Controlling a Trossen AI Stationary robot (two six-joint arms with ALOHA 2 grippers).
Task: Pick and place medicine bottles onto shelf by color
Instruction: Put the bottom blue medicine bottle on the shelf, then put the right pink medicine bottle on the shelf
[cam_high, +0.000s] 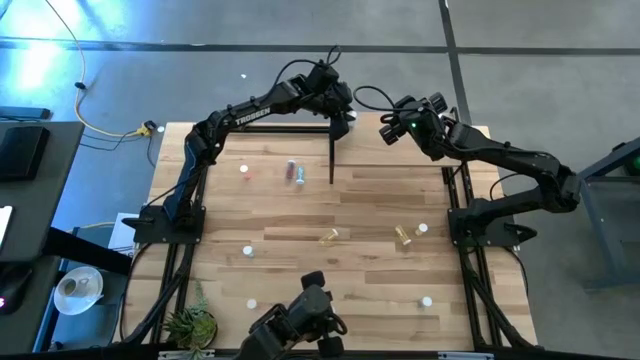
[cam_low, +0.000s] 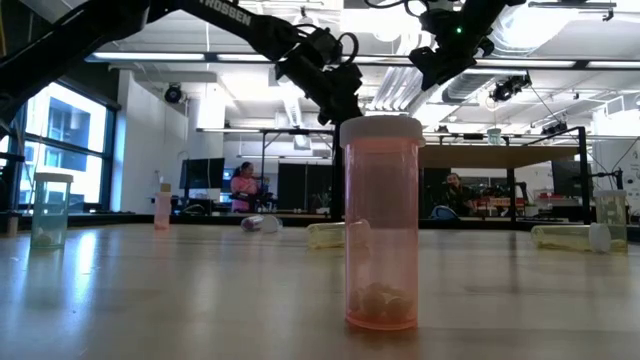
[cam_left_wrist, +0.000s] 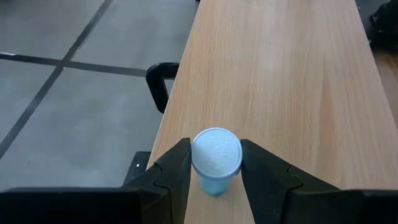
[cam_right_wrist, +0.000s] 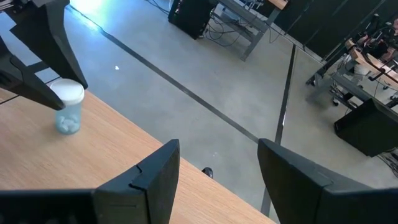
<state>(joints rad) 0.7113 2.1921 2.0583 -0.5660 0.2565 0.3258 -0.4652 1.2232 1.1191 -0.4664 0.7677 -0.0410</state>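
Left gripper (cam_left_wrist: 214, 168) fingers clenched on blue bottle (cam_left_wrist: 215, 163) standing at shelf (cam_left_wrist: 273, 74) far-left edge — best lowered flat and released gently, kept upright, clear of the edge — right gripper (cam_right_wrist: 217, 171) fingers released, hovering beside, holding nothing.

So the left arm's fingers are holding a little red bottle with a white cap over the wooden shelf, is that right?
Not quite: the bottle is blue, not red. The left wrist view shows its pale blue body and white cap between the left gripper's fingers, over the wooden shelf. The right wrist view shows the same blue bottle.
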